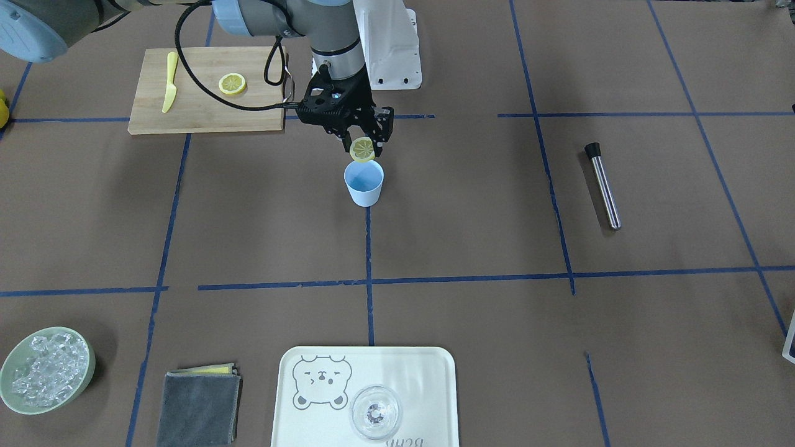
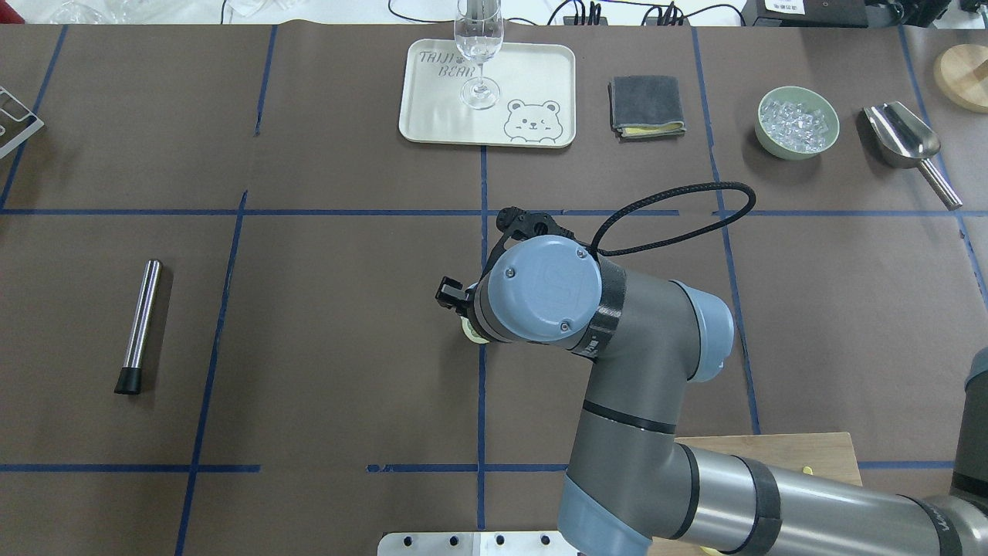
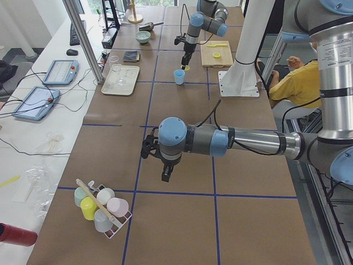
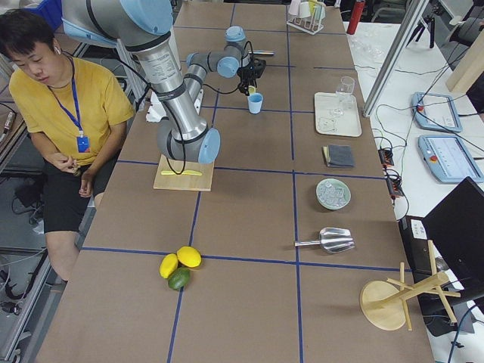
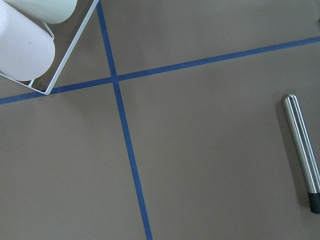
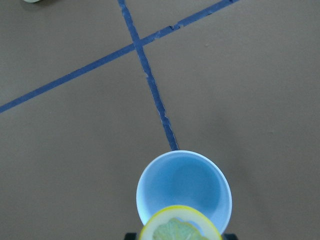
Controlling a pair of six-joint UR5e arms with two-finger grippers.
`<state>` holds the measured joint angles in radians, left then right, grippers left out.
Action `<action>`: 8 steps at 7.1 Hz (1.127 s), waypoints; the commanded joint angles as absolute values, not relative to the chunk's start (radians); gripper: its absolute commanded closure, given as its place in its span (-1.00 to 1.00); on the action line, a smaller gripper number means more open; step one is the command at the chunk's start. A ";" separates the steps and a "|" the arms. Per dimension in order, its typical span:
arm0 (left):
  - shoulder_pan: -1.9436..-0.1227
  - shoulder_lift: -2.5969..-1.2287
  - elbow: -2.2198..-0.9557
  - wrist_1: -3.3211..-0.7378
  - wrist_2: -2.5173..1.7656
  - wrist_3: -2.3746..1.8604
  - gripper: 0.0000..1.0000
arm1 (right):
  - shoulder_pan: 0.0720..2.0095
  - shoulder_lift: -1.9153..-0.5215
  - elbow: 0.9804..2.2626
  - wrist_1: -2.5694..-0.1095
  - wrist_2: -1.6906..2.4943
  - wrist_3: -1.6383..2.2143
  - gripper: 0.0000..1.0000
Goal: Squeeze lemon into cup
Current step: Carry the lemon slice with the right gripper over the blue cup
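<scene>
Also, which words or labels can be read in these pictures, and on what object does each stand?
"BEAR": on the white tray, near its bear drawing.
"TAIJ": the line above it; its end is hidden behind the stemmed glass.
The operator's badge: too small to read.

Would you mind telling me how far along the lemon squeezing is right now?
Done: the lemon slice is gripped in the right gripper. In hand: it hangs just above the cup, over its rim. Left: the squeeze itself; the cup's inside looks empty.
</scene>
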<state>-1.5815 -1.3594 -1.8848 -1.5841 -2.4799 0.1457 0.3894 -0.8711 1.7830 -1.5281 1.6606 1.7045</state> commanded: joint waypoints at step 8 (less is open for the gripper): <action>-1.578 -1.354 -1.891 -1.585 -2.491 0.143 -1.00 | 0.410 -0.850 1.709 -1.488 1.663 1.697 -0.63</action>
<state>-1.5796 -1.3533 -1.8916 -1.5838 -2.4839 0.1443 0.4095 -0.8509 1.7089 -1.4892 1.6617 1.6969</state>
